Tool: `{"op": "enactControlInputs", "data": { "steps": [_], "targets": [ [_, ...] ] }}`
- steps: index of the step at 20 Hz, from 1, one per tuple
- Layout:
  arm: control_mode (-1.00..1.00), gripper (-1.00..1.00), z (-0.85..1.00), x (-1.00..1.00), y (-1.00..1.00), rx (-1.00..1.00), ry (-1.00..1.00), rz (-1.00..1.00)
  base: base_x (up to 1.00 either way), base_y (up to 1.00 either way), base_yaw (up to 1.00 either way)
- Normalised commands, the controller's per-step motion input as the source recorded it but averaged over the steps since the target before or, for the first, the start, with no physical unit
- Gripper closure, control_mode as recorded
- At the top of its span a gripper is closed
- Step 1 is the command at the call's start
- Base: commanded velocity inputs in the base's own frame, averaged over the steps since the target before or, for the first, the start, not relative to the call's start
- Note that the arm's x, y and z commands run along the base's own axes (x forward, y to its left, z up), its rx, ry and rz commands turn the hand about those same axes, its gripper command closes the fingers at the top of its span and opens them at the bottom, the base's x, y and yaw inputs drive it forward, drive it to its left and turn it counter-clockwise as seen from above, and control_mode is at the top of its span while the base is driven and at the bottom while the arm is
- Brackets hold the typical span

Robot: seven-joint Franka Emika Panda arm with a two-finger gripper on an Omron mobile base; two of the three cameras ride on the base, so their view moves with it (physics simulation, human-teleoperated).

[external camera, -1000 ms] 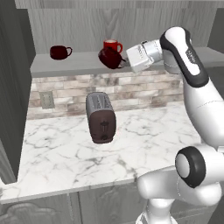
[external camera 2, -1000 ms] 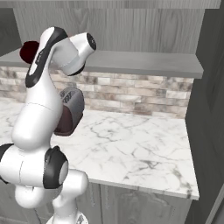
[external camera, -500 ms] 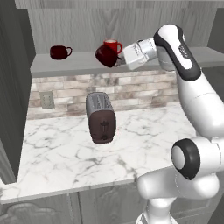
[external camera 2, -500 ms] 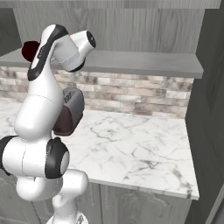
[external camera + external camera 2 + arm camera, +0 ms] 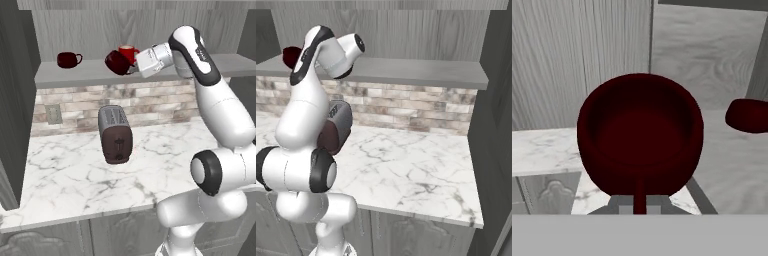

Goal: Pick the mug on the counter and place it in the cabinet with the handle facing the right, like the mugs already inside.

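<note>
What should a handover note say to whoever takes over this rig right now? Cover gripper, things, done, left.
Gripper: shut on the mug, held tilted in the air at the cabinet's shelf.
Already on the shelf: a dark mug to the left, a red mug behind the held one.
Done: mug lifted off the counter.
Left: set it upright on the shelf, handle to the right, then release.

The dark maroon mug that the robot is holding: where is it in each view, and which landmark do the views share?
Left base view: the mug is at upper centre, tilted, just left of the red mug.
Right base view: the mug is at upper left, mostly hidden behind the arm.
Hand view: the mug is at the centre, its opening toward the camera.
Shared landmark: the grey shelf board.
</note>
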Motion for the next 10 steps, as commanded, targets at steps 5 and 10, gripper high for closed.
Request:
{"op": "enactControlInputs", "data": {
  "steps": [5, 10],
  "targets": [
    [-1.0, 1.0, -0.02, 0.19, 0.07, -0.05, 0.0, 0.01, 0.0, 0.0, 0.0],
    [-1.0, 1.0, -0.03, 0.17, 0.08, -0.05, 0.0, 0.01, 0.0, 0.0, 0.0]
  ]
}}
